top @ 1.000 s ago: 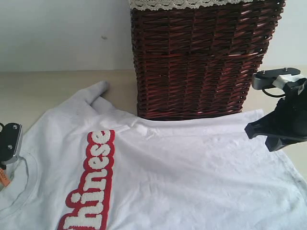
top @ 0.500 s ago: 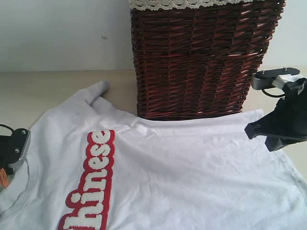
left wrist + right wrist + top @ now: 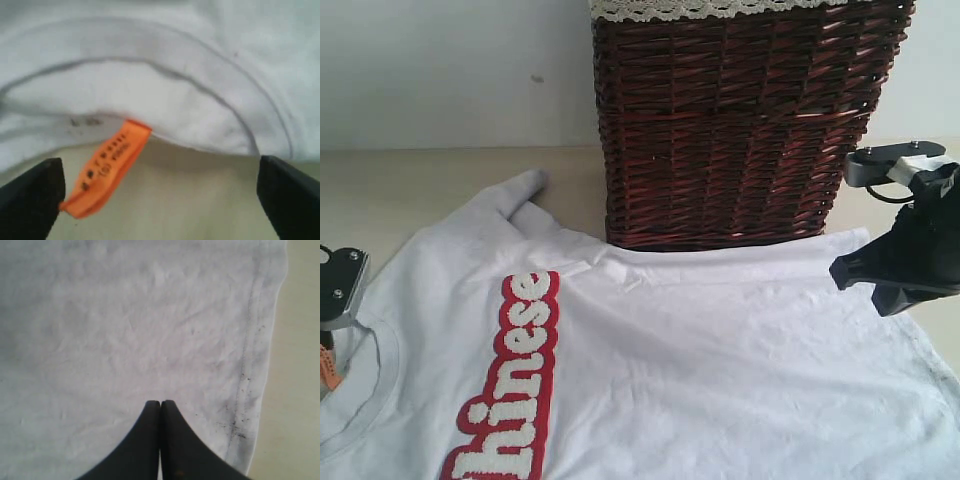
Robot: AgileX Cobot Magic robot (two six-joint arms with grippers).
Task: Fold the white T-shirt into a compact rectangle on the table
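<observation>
wall point(image 3: 440, 70): plain pale grey-white, one small dark mark | basket point(image 3: 735, 130): dark brown wicker, white lace trim point(image 3: 690, 8) | light: soft, even

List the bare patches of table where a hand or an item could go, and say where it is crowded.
Widest free patch: the table left of the wicker basket, between wall and sleeve. A narrow strip runs outside the hem beside the right gripper. The white T-shirt covers the middle and front, up to the basket.
</observation>
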